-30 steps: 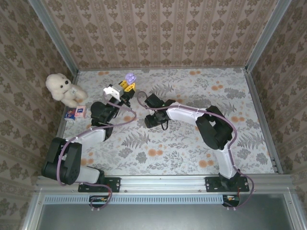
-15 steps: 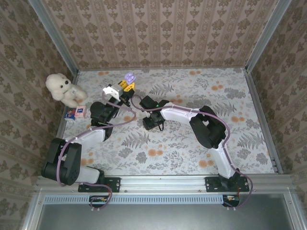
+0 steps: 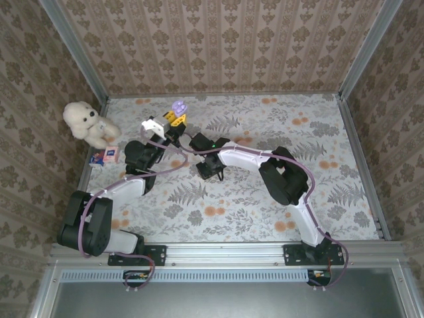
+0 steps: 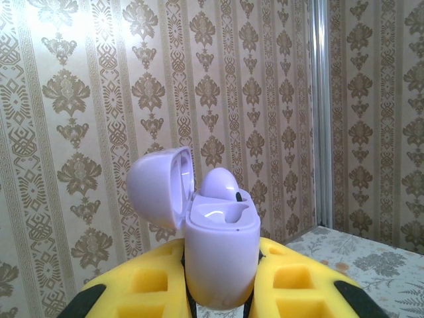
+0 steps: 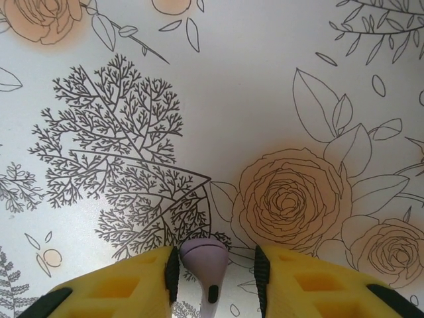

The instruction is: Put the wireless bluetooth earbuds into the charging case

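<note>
- Left gripper [image 4: 222, 268] clamping lilac charging case [image 4: 220, 232], holding it upright. Lid [image 4: 158, 192] hanging open toward 9 o'clock.
- 1 lilac earbud [image 4: 220, 184] sitting in case, dome poking out at 12 o'clock.
- Right gripper [image 3: 211, 171] pointing down at floral cloth [image 5: 265, 99], at 5 o'clock from case in top view.
- Its jaws standing narrowly apart, bracketing 2nd lilac earbud [image 5: 204, 260] lying on cloth at 6 o'clock of wrist view.
- Finger at 9 o'clock seeming to touch it, slim gap showing on 3 o'clock side. Not gripping.

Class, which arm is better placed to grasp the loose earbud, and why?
Right: the right gripper straddles the lilac earbud on the cloth; the left gripper is clamped on the open charging case.
</note>
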You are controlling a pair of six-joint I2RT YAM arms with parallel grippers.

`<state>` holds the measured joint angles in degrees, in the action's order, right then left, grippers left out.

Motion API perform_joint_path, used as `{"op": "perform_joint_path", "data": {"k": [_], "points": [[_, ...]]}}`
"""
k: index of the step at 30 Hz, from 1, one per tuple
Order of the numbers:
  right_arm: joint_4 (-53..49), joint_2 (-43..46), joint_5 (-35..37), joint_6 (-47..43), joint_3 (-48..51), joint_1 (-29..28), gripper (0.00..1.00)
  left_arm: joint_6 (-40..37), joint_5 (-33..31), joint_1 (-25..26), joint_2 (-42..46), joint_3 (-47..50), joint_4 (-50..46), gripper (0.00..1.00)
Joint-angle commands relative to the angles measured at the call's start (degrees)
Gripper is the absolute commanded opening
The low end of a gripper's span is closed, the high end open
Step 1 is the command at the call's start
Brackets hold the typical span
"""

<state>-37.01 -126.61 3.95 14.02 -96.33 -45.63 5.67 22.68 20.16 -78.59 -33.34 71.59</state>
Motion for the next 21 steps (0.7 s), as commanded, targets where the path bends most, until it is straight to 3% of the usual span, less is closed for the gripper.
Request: {"op": "perform_joint_path", "data": {"k": [1,21], "points": [[-1.50,-2.29,3.53,-0.16,-1.39,-1.02,0.39,1.44,0.44,-0.31,0.89,-0.03,1.62,0.00],[-3.18,-3.99,6.85,1.10,-3.77,-1.54,0.34,2.59,0.53,-0.21,0.58,-0.12,1.86,0.00]]}}
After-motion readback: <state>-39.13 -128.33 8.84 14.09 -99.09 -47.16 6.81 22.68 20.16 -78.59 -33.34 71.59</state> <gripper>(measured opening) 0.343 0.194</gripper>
